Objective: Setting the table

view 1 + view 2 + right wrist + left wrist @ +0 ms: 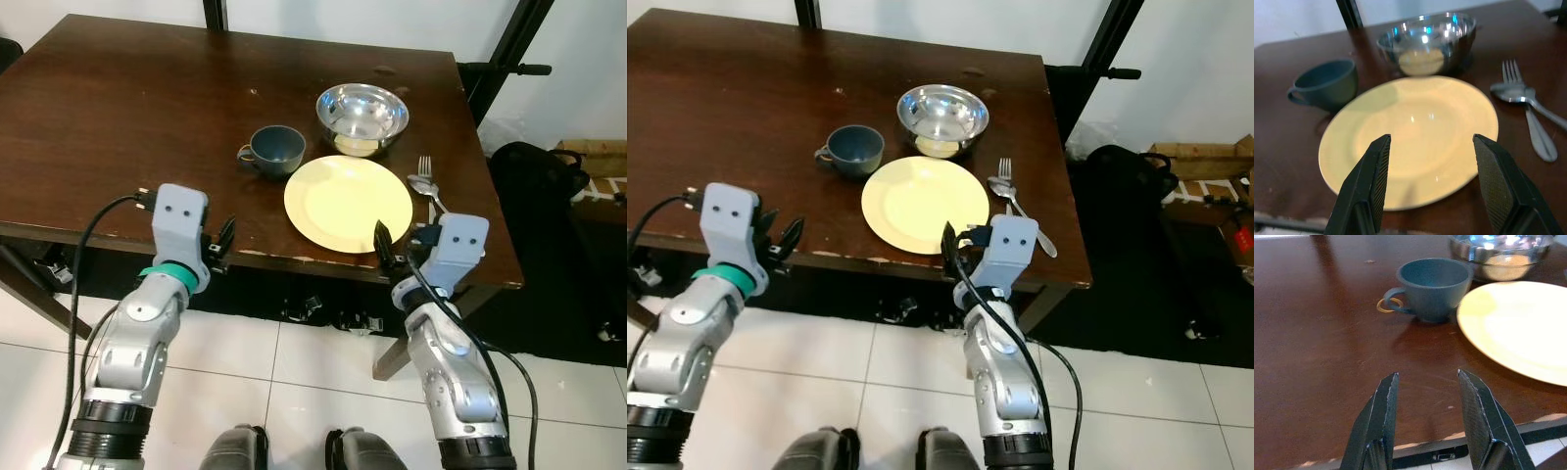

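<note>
Yellow plate looks rigid, slippery (likely breakable); grip its near rim. Right end effector and left end effector both spread apart.

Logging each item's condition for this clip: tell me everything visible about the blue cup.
The blue cup is a low, wide teacup, matte dark blue-grey, ceramic or plastic by its look, with one loop handle pointing to the robot's left. It stands upright and looks empty. It sits on the dark wooden table, close beside the yellow plate and in front-left of the steel bowl. No end effector touches it.
</note>
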Controlling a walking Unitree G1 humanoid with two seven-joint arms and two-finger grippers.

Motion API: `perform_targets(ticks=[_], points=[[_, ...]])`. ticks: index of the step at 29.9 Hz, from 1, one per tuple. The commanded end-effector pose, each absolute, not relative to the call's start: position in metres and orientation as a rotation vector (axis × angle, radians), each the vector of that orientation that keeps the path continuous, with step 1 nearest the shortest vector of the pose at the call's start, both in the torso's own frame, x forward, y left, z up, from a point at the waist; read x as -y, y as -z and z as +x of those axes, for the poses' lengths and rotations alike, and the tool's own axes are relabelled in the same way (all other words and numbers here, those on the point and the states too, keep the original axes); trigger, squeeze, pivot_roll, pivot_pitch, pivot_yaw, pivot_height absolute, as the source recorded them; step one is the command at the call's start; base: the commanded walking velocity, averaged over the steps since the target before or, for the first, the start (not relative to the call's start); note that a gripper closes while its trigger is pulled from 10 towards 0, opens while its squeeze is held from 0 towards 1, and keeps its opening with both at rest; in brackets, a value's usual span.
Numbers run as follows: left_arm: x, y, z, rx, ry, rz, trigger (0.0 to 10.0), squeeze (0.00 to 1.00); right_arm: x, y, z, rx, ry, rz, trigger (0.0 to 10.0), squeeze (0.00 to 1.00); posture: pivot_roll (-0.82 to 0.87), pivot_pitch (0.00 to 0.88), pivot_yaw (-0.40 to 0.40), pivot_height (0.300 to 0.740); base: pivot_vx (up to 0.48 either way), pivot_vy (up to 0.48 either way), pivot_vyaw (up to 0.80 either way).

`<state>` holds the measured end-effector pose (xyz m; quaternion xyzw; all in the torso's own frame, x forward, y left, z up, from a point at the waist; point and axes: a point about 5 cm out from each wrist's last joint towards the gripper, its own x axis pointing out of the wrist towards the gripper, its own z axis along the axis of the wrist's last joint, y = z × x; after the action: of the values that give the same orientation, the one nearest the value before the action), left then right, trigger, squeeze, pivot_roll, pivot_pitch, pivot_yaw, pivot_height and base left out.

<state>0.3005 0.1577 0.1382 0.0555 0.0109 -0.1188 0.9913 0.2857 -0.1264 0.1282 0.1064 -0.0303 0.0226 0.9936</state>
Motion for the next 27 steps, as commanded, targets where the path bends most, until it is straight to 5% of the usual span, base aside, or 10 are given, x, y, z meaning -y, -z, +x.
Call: perform_targets(ticks=[1, 11, 27], points=[[-0.153, -0.138, 0.302, -0.005, 0.250, 0.145, 10.0, 0.00, 0.134, -0.127, 0.286, 0.072, -0.010, 0.182, 10.0, 0.00, 0.02, 0.000, 0.029, 0.740, 0.000, 0.000, 0.00], [-0.156, -0.139, 0.307, 0.015, 0.216, 0.152, 10.0, 0.00, 0.162, -0.131, 0.286, 0.090, 0.056, 0.139, 10.0, 0.00, 0.00, 0.000, 0.020, 0.740, -0.211, 0.000, 0.00], [-0.153, -0.135, 0.309, 0.030, 0.224, 0.156, 10.0, 0.00, 0.163, -0.131, 0.288, 0.093, 0.057, 0.156, 10.0, 0.00, -0.01, 0.000, 0.024, 0.740, -0.334, 0.000, 0.00]])
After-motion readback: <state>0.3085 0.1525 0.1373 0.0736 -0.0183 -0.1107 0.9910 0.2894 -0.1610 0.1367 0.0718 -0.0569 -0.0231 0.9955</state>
